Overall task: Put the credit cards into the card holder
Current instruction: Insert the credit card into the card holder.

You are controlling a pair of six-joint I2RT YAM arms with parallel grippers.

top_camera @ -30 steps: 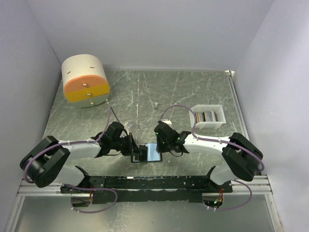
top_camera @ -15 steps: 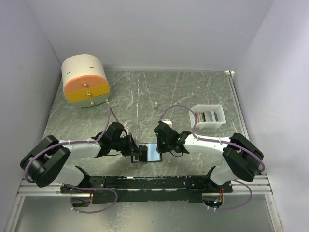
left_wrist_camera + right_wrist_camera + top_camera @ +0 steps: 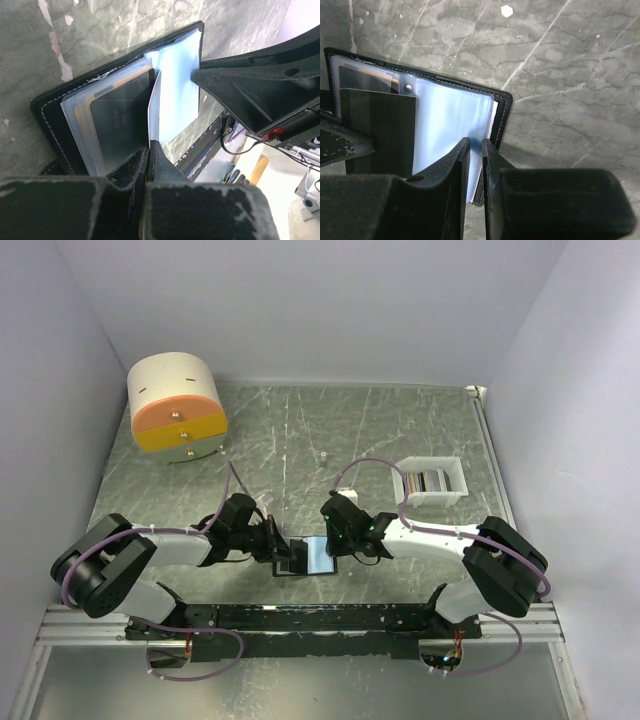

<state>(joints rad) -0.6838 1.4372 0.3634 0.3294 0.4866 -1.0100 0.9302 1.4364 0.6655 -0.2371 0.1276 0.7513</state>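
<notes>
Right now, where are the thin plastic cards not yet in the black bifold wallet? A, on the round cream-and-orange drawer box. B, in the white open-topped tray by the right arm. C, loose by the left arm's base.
B: a row of cards sits in the white open-topped tray, apart from the black bifold wallet.

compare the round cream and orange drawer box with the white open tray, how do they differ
The round cream-and-orange drawer box is tall with all three drawers shut; the white open-topped plastic tray is low and open above. The drawer box hides its contents; the tray shows cards inside it. The drawer box sits far left, the tray to the right. Both rest on the grey table, untouched.
</notes>
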